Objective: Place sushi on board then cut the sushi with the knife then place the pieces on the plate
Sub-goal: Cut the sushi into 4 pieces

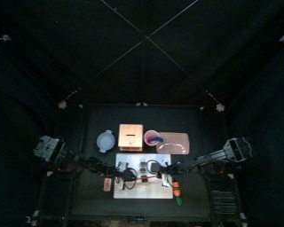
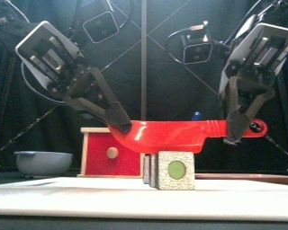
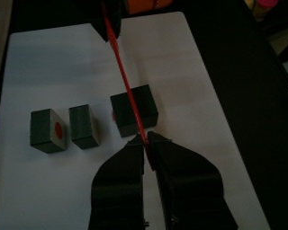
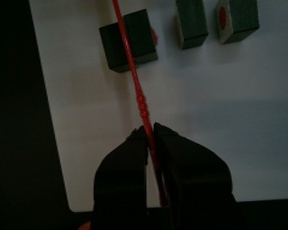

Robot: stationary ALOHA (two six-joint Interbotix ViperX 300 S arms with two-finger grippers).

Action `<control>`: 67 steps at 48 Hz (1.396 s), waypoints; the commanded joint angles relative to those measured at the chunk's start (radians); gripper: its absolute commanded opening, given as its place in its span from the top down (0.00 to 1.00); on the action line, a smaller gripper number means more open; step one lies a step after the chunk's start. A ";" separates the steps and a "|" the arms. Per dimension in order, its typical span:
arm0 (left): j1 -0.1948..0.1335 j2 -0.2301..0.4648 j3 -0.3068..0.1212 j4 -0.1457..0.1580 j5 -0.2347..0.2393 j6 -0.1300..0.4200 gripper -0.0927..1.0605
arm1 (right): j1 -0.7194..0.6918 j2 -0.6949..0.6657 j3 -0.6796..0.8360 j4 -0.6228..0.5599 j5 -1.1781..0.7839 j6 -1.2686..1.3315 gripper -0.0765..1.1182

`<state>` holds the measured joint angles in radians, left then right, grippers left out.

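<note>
- Far left, a blue-grey bowl (image 2: 44, 163) sits on the table, off the white board (image 2: 62, 198).
- The left gripper (image 2: 114, 121) comes down from the upper left. Its jaws are pinched tight on one end of the red knife (image 2: 171, 135), with a narrow gap showing in its wrist view.
- Behind it stands the wooden box (image 2: 111, 153) with its red drawer front.
- The knife hangs level between the two arms, just above the sushi (image 2: 173, 171) and across the front of the board.
- The sushi stands on the board in three dark green blocks. One block (image 3: 134, 112) lies right under the blade, and the other two (image 3: 62, 128) stand close together a little apart from it.
- At the back, a red cup (image 1: 153, 137) stands beside the pink tray (image 1: 177, 142). No sushi shows on the tray.
- The right gripper (image 2: 234, 135) reaches down from the upper right, its jaws clamped shut on the knife's handle end.
</note>
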<state>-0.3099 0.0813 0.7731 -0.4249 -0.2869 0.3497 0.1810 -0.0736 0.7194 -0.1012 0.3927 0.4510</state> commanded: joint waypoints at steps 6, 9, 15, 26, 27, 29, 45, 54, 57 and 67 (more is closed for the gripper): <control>-0.008 -0.011 -0.017 0.005 -0.005 0.003 0.56 | -0.020 -0.006 -0.008 -0.002 -0.002 0.014 0.59; -0.008 -0.008 -0.017 0.005 -0.005 0.002 0.56 | -0.018 -0.002 -0.008 0.000 0.000 0.014 0.59; -0.006 0.008 -0.017 0.005 -0.005 -0.002 0.56 | -0.015 0.012 -0.008 0.003 -0.002 0.014 0.59; -0.008 0.038 -0.021 -0.018 -0.005 -0.002 0.56 | -0.012 0.060 -0.015 0.020 -0.008 0.012 0.59; -0.008 0.040 -0.020 -0.021 -0.005 -0.002 0.56 | -0.012 0.066 -0.018 0.021 -0.009 0.014 0.59; -0.008 0.041 -0.020 -0.025 -0.005 -0.002 0.56 | -0.011 0.072 -0.020 0.025 -0.009 0.012 0.59; -0.026 0.043 -0.021 -0.051 -0.005 -0.002 0.56 | 0.009 0.087 -0.026 0.049 -0.012 0.014 0.59; -0.051 0.041 -0.025 -0.063 -0.005 -0.002 0.56 | 0.031 0.086 -0.040 0.064 -0.014 0.014 0.59; -0.052 0.041 -0.025 -0.067 -0.005 -0.003 0.56 | 0.034 0.087 -0.041 0.066 -0.012 0.014 0.59; -0.049 0.034 -0.028 -0.067 -0.005 0.003 0.56 | 0.029 0.086 -0.048 0.060 -0.011 0.012 0.59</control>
<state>-0.3390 0.1365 0.7685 -0.4955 -0.2869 0.3467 0.2224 0.0322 0.6872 -0.0383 0.3774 0.4541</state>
